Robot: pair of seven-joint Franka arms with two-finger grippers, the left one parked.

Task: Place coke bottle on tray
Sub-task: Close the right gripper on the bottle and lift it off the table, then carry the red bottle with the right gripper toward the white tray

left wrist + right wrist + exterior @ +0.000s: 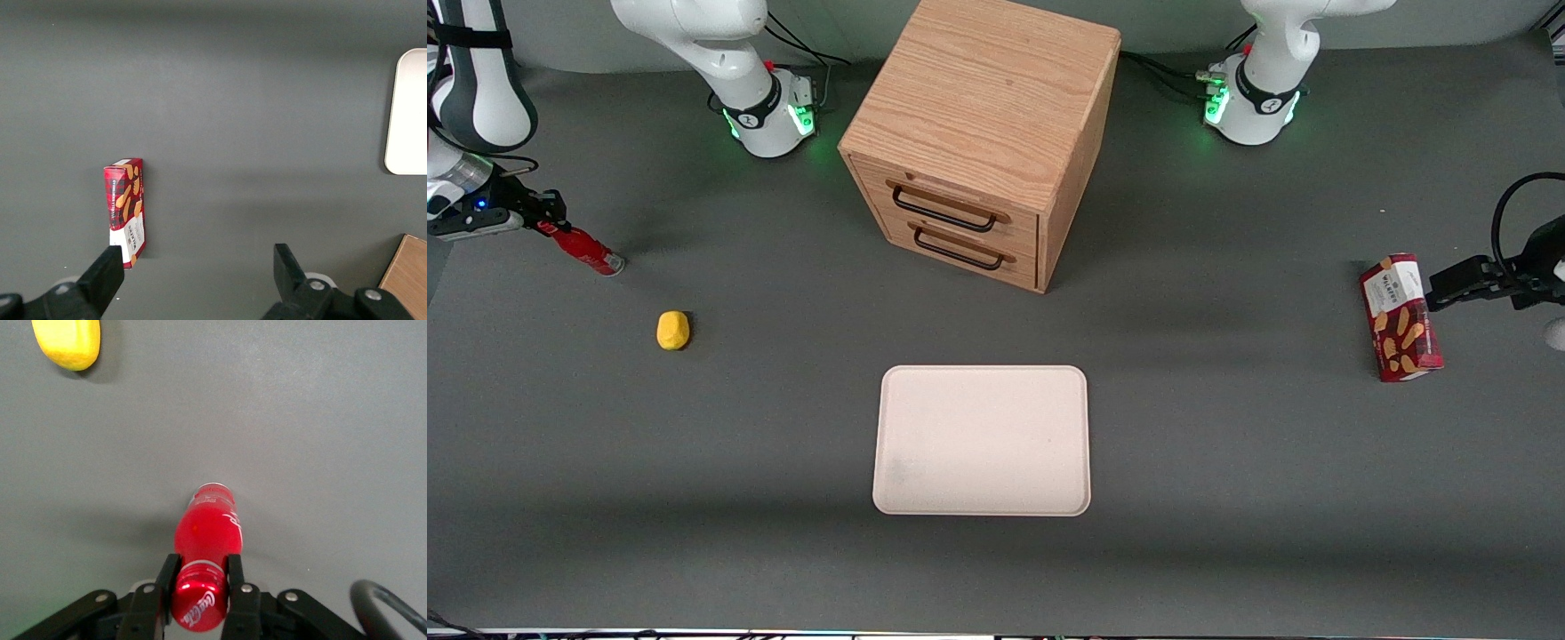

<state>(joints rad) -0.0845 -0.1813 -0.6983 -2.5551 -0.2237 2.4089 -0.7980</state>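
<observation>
The coke bottle (pixel 585 249) is a slim red bottle with a red cap, tilted, its silvery base low near the table at the working arm's end. My gripper (pixel 547 224) is shut on its cap and neck. In the right wrist view the two black fingers (pixel 167 577) press both sides of the red cap of the bottle (pixel 207 527), with the gripper (pixel 200 577) closed around it. The cream-pink tray (pixel 983 440) lies flat in the middle of the table, nearer the front camera than the cabinet, well away from the bottle.
A yellow lump (pixel 673 330) lies near the bottle, closer to the front camera. A wooden drawer cabinet (pixel 983 133) stands in the table's middle. A red biscuit box (pixel 1400 317) stands toward the parked arm's end.
</observation>
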